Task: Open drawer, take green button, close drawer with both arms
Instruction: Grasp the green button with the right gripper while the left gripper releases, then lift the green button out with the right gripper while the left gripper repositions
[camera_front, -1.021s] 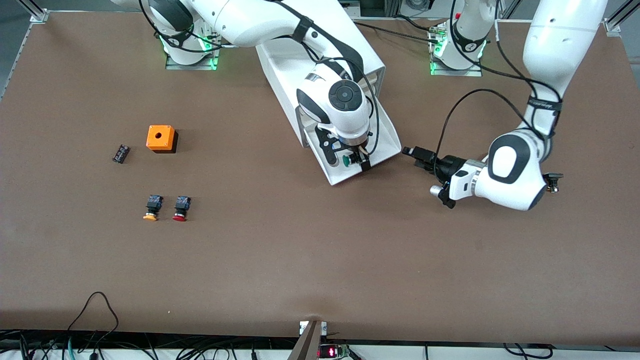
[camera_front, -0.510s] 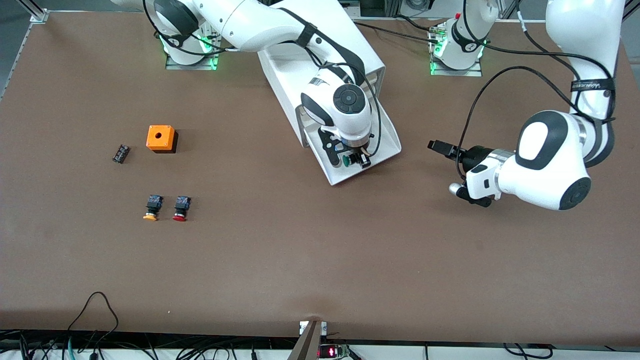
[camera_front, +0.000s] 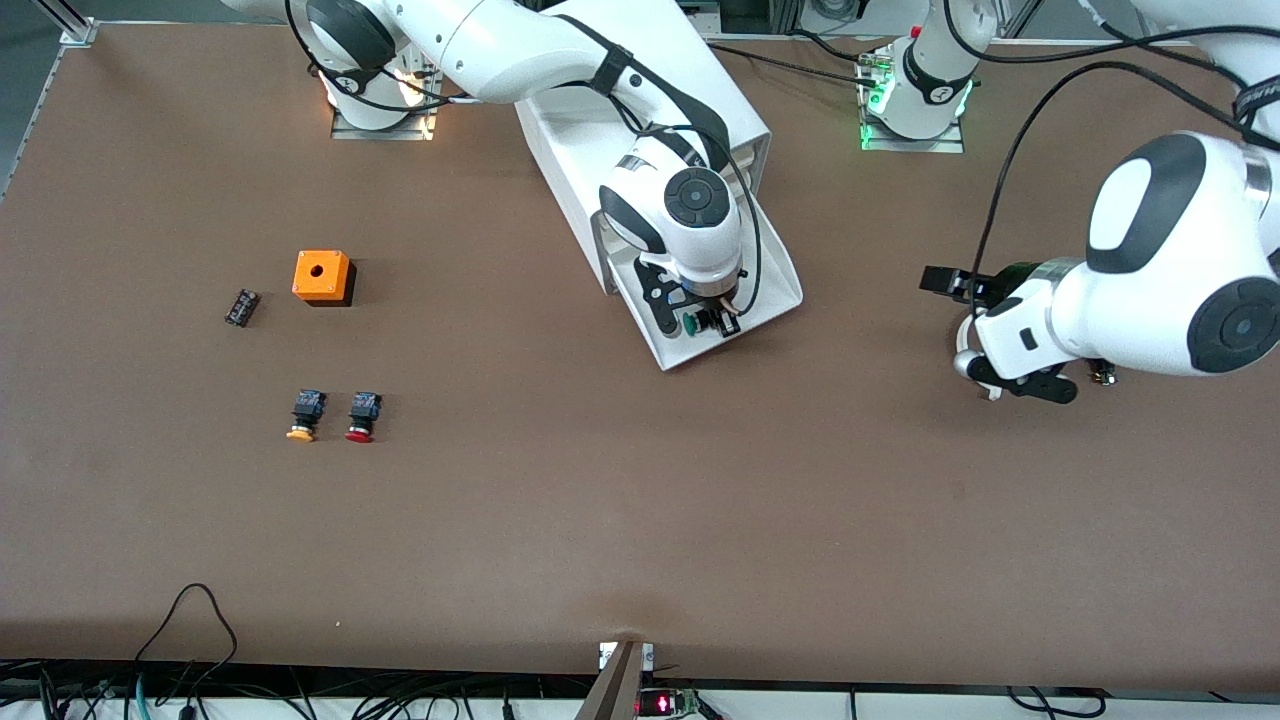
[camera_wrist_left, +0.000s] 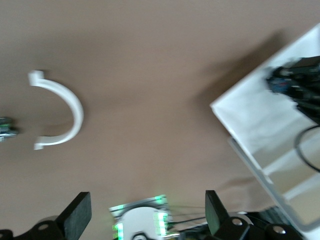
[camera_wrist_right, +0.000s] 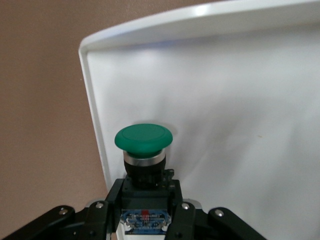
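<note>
The drawer (camera_front: 772, 285) stands pulled out of the white cabinet (camera_front: 690, 80), toward the front camera. My right gripper (camera_front: 708, 322) is down in the drawer's front corner, shut on the black-and-blue body of the green-capped button (camera_front: 691, 322). In the right wrist view the button (camera_wrist_right: 143, 139) sits between my gripper's (camera_wrist_right: 145, 212) fingers, over the drawer's white floor (camera_wrist_right: 240, 100) near its rim. My left gripper (camera_front: 945, 283) is open and empty, over bare table toward the left arm's end, apart from the drawer. The left wrist view shows its spread fingers (camera_wrist_left: 76, 216) and the drawer's corner (camera_wrist_left: 250, 115).
An orange box (camera_front: 322, 276), a small black part (camera_front: 241, 307), a yellow-capped button (camera_front: 303, 414) and a red-capped button (camera_front: 361, 416) lie toward the right arm's end. A white curved piece (camera_wrist_left: 65, 115) lies on the table in the left wrist view.
My left arm has swung away from the drawer's front corner toward its own end of the table. My right gripper has stayed in the drawer at the green button.
</note>
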